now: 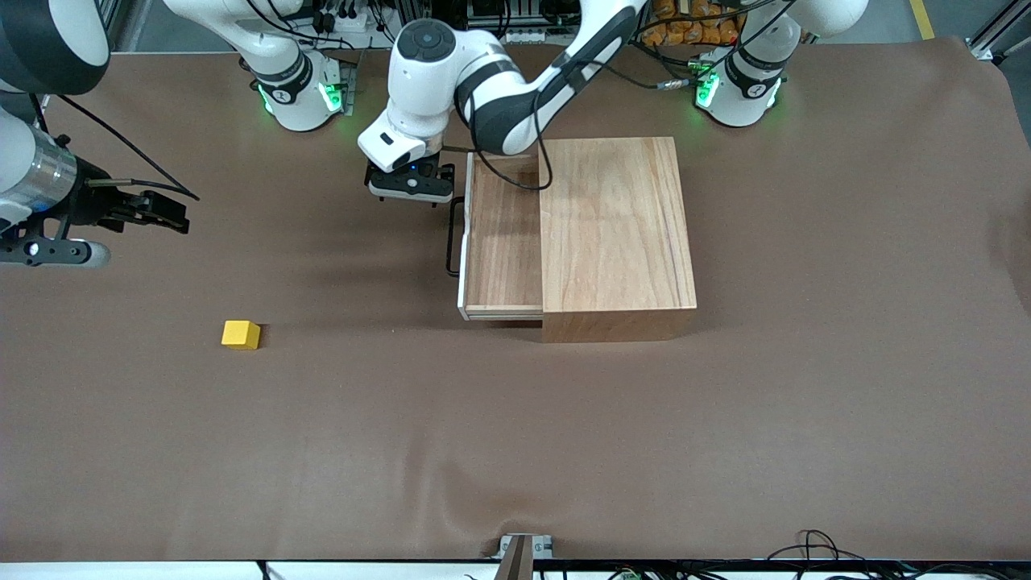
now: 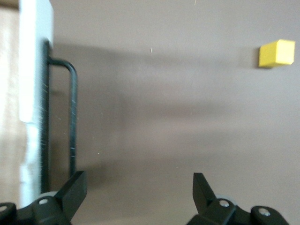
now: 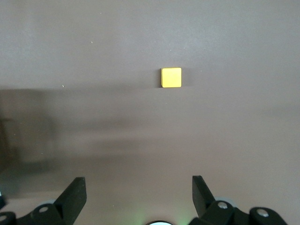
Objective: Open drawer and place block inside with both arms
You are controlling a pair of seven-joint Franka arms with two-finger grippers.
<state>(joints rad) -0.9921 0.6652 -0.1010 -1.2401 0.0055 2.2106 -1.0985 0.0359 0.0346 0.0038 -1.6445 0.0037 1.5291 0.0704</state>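
The drawer (image 1: 503, 234) stands partly pulled out of the wooden box (image 1: 616, 234), its white-edged front panel (image 1: 464, 242) and black wire handle (image 1: 453, 238) facing the right arm's end of the table. My left gripper (image 1: 409, 192) hangs open and empty over the table just beside the handle. The left wrist view shows its open fingers (image 2: 75, 192), the handle (image 2: 72, 117) and the panel (image 2: 35, 61). The yellow block (image 1: 241, 334) lies on the table nearer the front camera; it also shows in the left wrist view (image 2: 276, 53). My right gripper (image 1: 171, 214) is open and empty above the table, with the block (image 3: 171, 77) ahead of it.
Brown cloth (image 1: 515, 435) covers the table. A metal bracket (image 1: 523, 552) and loose cables (image 1: 813, 548) sit at the table edge nearest the front camera. The arms' green-lit bases (image 1: 302, 93) stand along the edge farthest from it.
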